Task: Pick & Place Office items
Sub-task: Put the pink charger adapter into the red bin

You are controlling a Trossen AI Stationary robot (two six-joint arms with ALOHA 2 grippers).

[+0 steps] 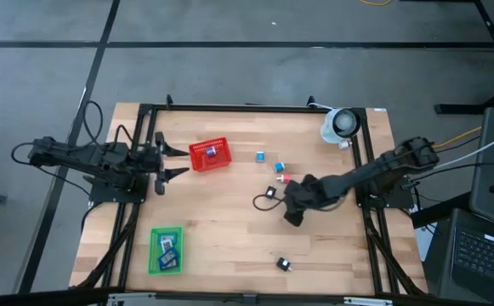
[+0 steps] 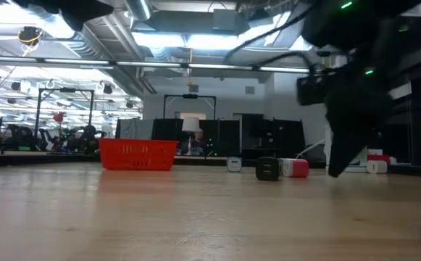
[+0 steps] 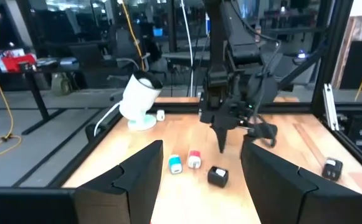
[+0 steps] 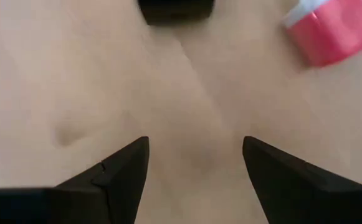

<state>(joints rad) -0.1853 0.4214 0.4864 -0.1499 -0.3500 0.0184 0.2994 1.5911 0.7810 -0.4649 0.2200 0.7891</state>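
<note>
Table [image 1: 229, 221] of pale wood, two dark arms at either side. Right gripper [image 1: 291, 214] hangs low near the middle, fingers [image 4: 121, 171] spread apart with only bare wood between them; it holds nothing. A black item [image 1: 269, 193] lies just beyond it and a pink item [image 1: 284, 179] beside that. Left gripper [image 1: 178, 161] waits at the left edge, open and empty, just beside the red basket [image 1: 208, 155].

Sorting looks partly done. The basket has a small blue piece inside, and the green tray [image 1: 166, 250] at the near left holds a few items. Still loose on the wood are two blue items [image 1: 260, 156] farther back, the black and pink ones, and another black piece [image 1: 283, 264] near the front edge.
</note>
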